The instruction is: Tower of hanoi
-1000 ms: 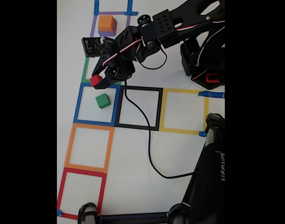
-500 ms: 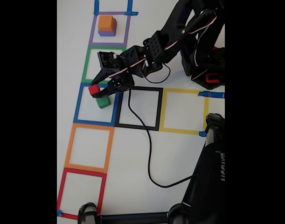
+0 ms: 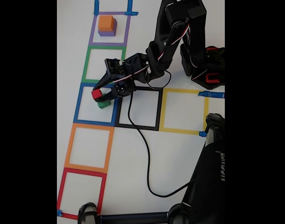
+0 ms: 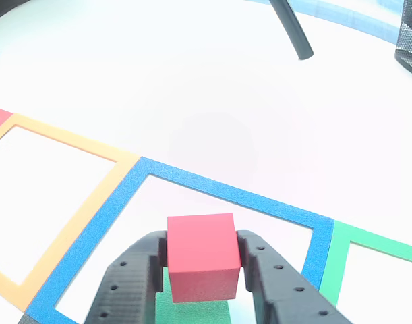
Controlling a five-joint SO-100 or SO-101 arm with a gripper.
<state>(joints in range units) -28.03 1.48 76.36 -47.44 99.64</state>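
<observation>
The arm swings from the green square (image 3: 104, 64) down over the blue square (image 3: 96, 103), carrying the red cube (image 3: 96, 94) in the gripper (image 3: 99, 94); the cube now sits only partly over the green cube (image 3: 104, 104), hiding some of it

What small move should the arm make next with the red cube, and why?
Probably shift it a little to line up over the green cube, lower it, then open the tool. The tool grips the red cube, which sits only partly over the green cube inside the blue square, apparently not yet resting on it.
</observation>
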